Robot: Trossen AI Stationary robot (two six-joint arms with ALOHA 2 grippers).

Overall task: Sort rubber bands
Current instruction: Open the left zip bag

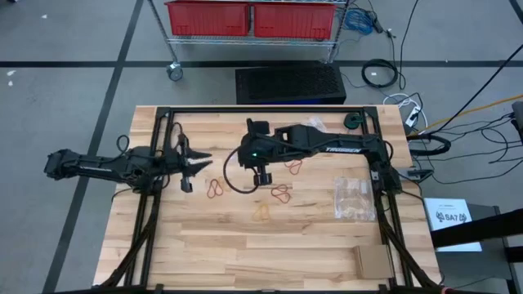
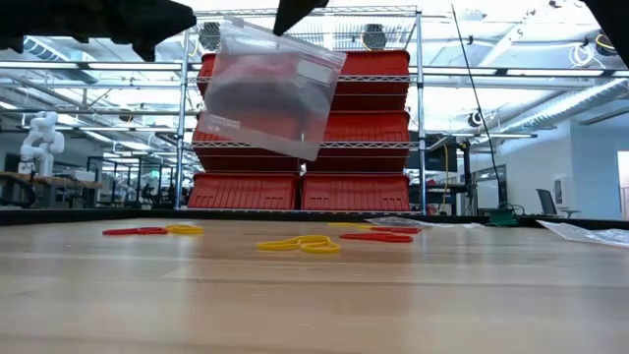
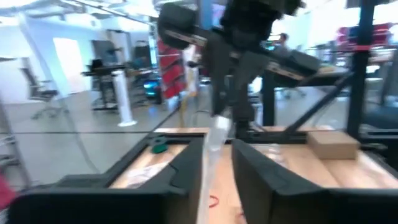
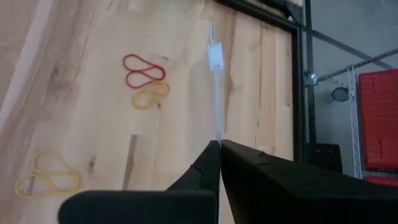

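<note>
Now the right gripper pinches a clear bag aloft, presumably for filling. Left gripper stands parted short of its edge, gripping nothing. Red and yellow bands lie loose on the table.

Rubber bands — red and yellow-tan. Counter pale blond wood, black frame. Clear plastic bag, empty. Red bins beyond far edge. Arms — black.

Clear bag edge beyond parted left fingers.
</note>
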